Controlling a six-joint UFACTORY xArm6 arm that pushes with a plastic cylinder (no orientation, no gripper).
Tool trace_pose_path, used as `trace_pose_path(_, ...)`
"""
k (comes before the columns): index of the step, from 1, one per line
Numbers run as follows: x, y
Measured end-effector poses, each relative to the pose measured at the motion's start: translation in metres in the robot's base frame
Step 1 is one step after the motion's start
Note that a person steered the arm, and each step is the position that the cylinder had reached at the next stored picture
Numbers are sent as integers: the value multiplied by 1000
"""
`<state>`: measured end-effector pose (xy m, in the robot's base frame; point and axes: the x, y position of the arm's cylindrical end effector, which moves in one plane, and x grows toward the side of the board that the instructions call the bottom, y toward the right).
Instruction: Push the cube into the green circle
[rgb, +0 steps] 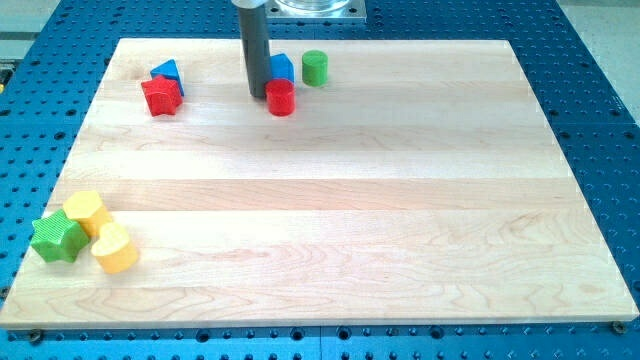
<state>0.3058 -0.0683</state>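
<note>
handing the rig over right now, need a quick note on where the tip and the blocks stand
My tip is down on the board near the view's top, just left of the blue cube and the red cylinder.
The blue cube sits behind the red cylinder; the green cylinder stands right of the cube, a small gap between them.
Done: tip is positioned beside the cube; cube not yet against the green cylinder.
Left: push the cube toward the view's right into the green cylinder, without dragging the red cylinder along.
</note>
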Motion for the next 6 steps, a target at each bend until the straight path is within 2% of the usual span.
trace_pose_path(1,4,-11)
trace_pose_path(2,12,11)
trace_pose_path(3,41,6)
trace_pose_path(4,15,-39)
trace_pose_path(5,0,-3)
trace_pose_path(6,8,51)
